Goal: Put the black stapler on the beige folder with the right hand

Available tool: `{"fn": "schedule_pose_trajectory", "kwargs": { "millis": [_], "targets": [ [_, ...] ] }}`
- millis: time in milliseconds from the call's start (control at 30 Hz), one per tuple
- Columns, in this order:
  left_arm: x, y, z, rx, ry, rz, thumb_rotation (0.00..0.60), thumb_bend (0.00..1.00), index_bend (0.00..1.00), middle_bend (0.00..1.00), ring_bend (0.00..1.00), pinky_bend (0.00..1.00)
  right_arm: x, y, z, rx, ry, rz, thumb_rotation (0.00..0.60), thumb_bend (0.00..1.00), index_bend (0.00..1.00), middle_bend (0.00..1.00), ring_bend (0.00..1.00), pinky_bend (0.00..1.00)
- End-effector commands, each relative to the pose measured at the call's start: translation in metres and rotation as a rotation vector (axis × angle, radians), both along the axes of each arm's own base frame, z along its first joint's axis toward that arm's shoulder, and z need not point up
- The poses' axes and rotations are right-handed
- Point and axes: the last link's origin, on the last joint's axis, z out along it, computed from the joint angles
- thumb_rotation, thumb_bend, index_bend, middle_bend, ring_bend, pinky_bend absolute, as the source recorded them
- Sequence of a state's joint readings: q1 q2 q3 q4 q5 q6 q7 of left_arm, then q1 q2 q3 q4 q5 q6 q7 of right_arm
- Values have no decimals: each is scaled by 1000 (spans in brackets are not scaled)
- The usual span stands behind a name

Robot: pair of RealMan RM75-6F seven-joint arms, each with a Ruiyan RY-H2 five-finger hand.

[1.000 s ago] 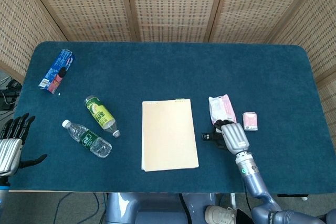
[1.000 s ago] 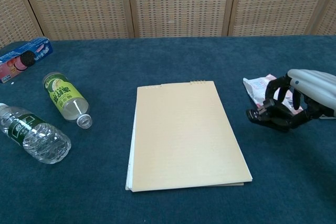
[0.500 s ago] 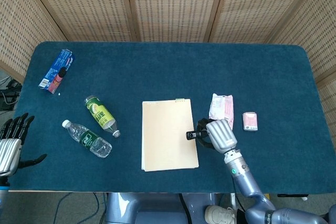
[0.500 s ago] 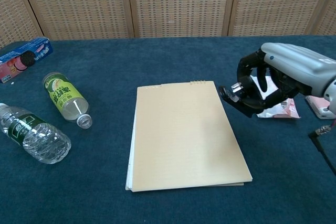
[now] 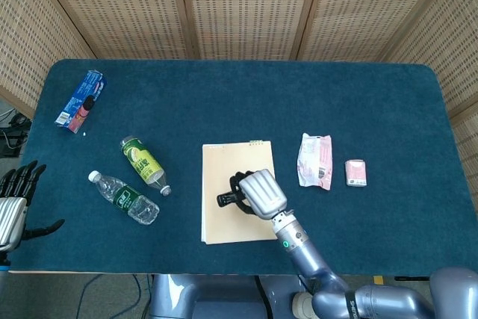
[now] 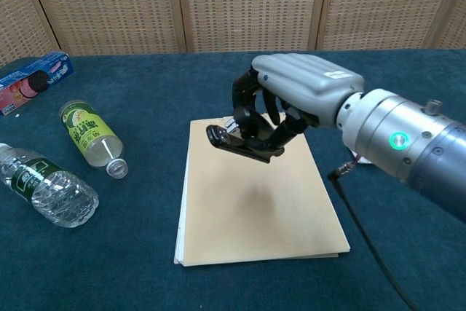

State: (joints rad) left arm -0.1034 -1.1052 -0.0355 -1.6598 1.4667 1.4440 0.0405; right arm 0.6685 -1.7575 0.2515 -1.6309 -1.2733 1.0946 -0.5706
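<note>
My right hand (image 5: 259, 192) (image 6: 291, 100) grips the black stapler (image 5: 228, 199) (image 6: 237, 143) and holds it in the air above the beige folder (image 5: 224, 166) (image 6: 247, 209). The stapler's tip sticks out to the left of the fingers, and a faint shadow lies on the folder beneath it. The folder lies flat at the table's middle front. My left hand (image 5: 15, 203) hangs off the table's left edge, fingers apart and holding nothing; the chest view does not show it.
A green-label bottle (image 5: 143, 162) (image 6: 91, 138) and a clear water bottle (image 5: 125, 198) (image 6: 45, 186) lie left of the folder. A blue snack pack (image 5: 81, 100) (image 6: 33, 80) sits far left. A white-pink packet (image 5: 315, 160) and a small pink box (image 5: 355, 172) lie right of the folder.
My right hand has lifted the stapler from beside the white-pink packet and carried it left, from the folder's right edge to above the folder. The left hand has stayed put.
</note>
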Motion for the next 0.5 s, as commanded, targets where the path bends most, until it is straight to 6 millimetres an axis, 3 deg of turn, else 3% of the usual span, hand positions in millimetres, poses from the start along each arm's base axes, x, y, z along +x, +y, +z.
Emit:
{"fn": "schedule_pose_trajectory", "kwargs": {
  "millis": [33, 67, 133, 200, 300, 500],
  "targets": [
    [-1, 1, 1, 2, -3, 2, 600, 52, 0, 0, 0, 0, 1, -3, -15, 27, 60, -18, 600, 549, 753, 576, 577, 762],
    [-1, 1, 1, 2, -4, 4, 600, 52, 0, 0, 0, 0, 1, -3, -18, 45, 76, -31, 600, 509, 671, 498, 494, 724],
    [-1, 1, 1, 3, -6, 5, 600, 52, 0, 0, 0, 0, -1, -3, -23, 81, 102, -61, 600, 401, 468, 289, 263, 513],
    [-1, 1, 2, 4, -8, 5, 600, 52, 0, 0, 0, 0, 0, -3, -25, 104, 132, -84, 600, 283, 262, 70, 38, 203],
    [-1, 1, 2, 4, -7, 5, 600, 52, 0, 0, 0, 0, 1, -2, -27, 120, 150, -106, 600, 224, 122, 0, 0, 46],
    [-1, 0, 1, 1, -1, 5, 600, 52, 0, 0, 0, 0, 2, 0, -17, 108, 153, -123, 600, 205, 83, 0, 0, 29]
  ]
}}
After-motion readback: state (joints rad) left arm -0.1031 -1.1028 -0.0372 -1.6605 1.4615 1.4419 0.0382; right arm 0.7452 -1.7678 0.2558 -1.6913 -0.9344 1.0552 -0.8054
